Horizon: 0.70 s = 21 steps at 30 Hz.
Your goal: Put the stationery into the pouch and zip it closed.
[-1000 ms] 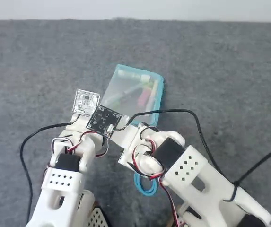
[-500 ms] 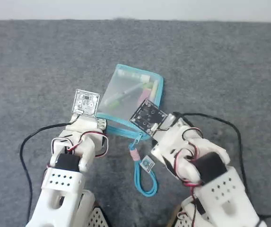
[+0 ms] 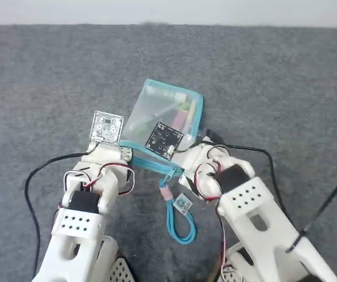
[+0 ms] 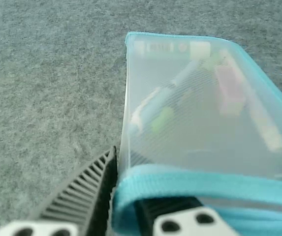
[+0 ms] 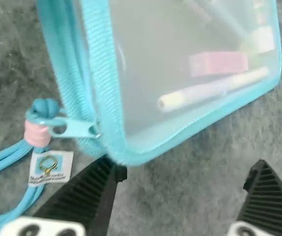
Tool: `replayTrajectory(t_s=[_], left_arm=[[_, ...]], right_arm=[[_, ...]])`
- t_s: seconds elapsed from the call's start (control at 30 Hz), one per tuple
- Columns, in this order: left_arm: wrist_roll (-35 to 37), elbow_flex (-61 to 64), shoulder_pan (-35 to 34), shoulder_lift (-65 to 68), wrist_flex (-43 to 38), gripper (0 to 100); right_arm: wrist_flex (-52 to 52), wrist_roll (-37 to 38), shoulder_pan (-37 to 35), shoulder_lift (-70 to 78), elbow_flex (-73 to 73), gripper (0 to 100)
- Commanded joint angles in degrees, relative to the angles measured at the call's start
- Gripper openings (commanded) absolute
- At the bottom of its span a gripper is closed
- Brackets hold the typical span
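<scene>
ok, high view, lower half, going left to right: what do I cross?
left arm's black cable → left arm → blue cord loop on the pouch's zip pull → right arm → black cable at the right edge

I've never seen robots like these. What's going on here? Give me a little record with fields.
Surface: grey carpet-like mat
Pouch: translucent pouch with turquoise zip edge, lying flat
Contents: pink eraser, white pen, other stationery
Zip pull: at the pouch corner, blue cord loop attached
Left gripper: shut on the pouch's zip edge
Right gripper: open, by that corner
</scene>
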Motion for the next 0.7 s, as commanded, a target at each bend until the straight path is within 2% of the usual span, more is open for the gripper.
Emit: replayTrajectory(t_s=[0.0, 0.2, 0.27, 0.43, 0.5, 0.67], left_arm=[[0.53, -1.63, 0.26, -0.53, -0.44, 1], [0.53, -1.71, 0.26, -0.53, -0.44, 1], [0.53, -1.71, 0.26, -0.53, -0.44, 1], [0.53, -1.71, 0.26, -0.53, -0.44, 1], [0.44, -1.71, 0.26, -0.53, -0.44, 1], [0.44, -1.71, 0.26, -0.53, -0.44, 1]], right_arm=[[-4.18, 0.97, 0.66, 1.54, -0.53, 37.7], [3.03, 7.12, -0.04, 0.75, 0.35, 37.7], [1.98, 7.65, -0.04, -1.45, 2.46, 37.7], [0.66, 7.38, -1.1, -7.96, 6.68, 37.9], [-0.75, 5.01, -1.89, -9.36, 6.95, 37.9], [-5.23, 3.52, -2.07, -8.13, 6.59, 37.9]])
